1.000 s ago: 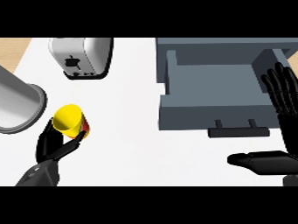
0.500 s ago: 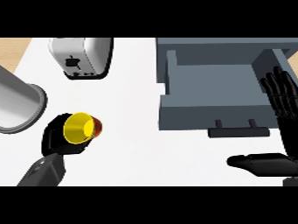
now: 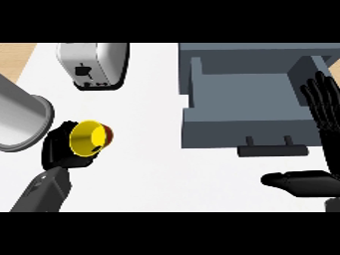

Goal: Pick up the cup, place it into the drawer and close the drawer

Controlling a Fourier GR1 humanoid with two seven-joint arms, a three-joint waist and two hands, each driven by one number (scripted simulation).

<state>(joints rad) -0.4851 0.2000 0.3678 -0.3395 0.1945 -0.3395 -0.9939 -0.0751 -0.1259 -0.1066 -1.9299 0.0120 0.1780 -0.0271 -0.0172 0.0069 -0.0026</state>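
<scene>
**One cup in the left hand, drawer open**

One white counter (image 3: 158,169) fills most of the head view, with a strip of wood-toned surface along its upper left edge.

The drawer (image 3: 239,127) is the largest item. It is grey, sits at the upper right, and is pulled out from its cabinet (image 3: 264,52). Its interior shows bare grey floor. Its front panel faces the lower edge of the view, and a dark bar handle (image 3: 271,149) projects from that panel on two short posts.

A grey cylinder (image 3: 10,117) lies at the left edge, angled, with its rimmed end pointing toward the middle of the counter. That end is just beside the left hand.

A white toaster (image 3: 91,64) stands at the upper left, well apart from the drawer. Its dark control panel faces the viewer.

The right hand (image 3: 331,129) shows at the right edge, beside the drawer's right wall. Its fingers are straight and point up the view; the thumb extends leftward below the handle. It holds nothing.

The left hand (image 3: 58,149) is at the lower left, fingers curled round the cup (image 3: 87,138). The cup is yellow, tilted so its open mouth faces the viewer, with a red patch on its right side. It is well left of the drawer, over the counter.
</scene>
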